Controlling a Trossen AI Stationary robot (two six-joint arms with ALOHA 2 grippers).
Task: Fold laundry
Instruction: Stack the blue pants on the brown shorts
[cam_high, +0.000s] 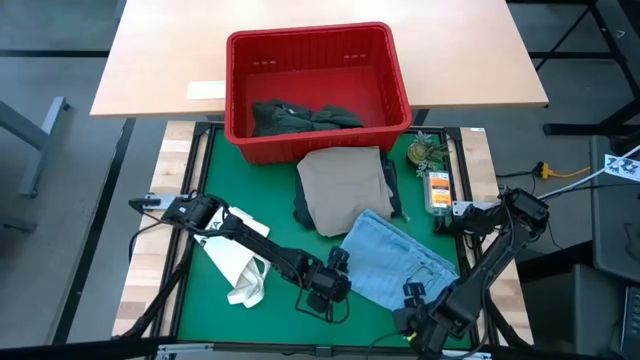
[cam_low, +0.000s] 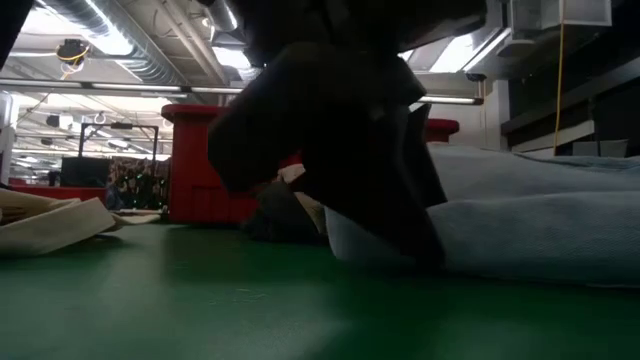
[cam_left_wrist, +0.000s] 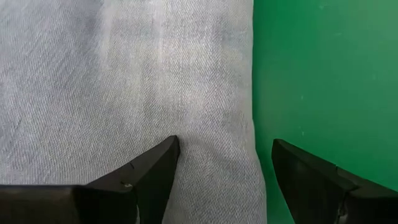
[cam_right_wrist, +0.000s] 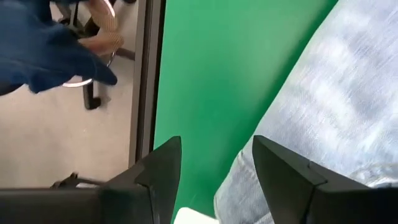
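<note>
The light blue piece (cam_high: 395, 262) lay flat on the green mat (cam_high: 215, 300) in the lower right of the high view, its long axis running diagonally from upper left to lower right, with the beige piece (cam_high: 342, 186) just above it and overlapping dark jeans (cam_high: 303, 212). The left gripper (cam_high: 330, 283) sat at the blue piece's left edge, low over the mat; its wrist view showed the jaws spread, holding nothing, straddling that edge (cam_left_wrist: 252, 124) with one finger over the cloth and the other over bare mat. That edge between the fingers was the relation the next pinch would likely depend on. The left arm reached in a long diagonal from the left of the frame, passing over the white tote bag (cam_high: 238, 262). The right gripper (cam_high: 415, 312) hovered at the blue piece's lower corner near the bottom of the frame, jaws likewise apart and empty, its arm folded back toward the right edge. A dark green-grey piece (cam_high: 300, 117) remained in the red basket (cam_high: 240, 60) at top centre.
</note>
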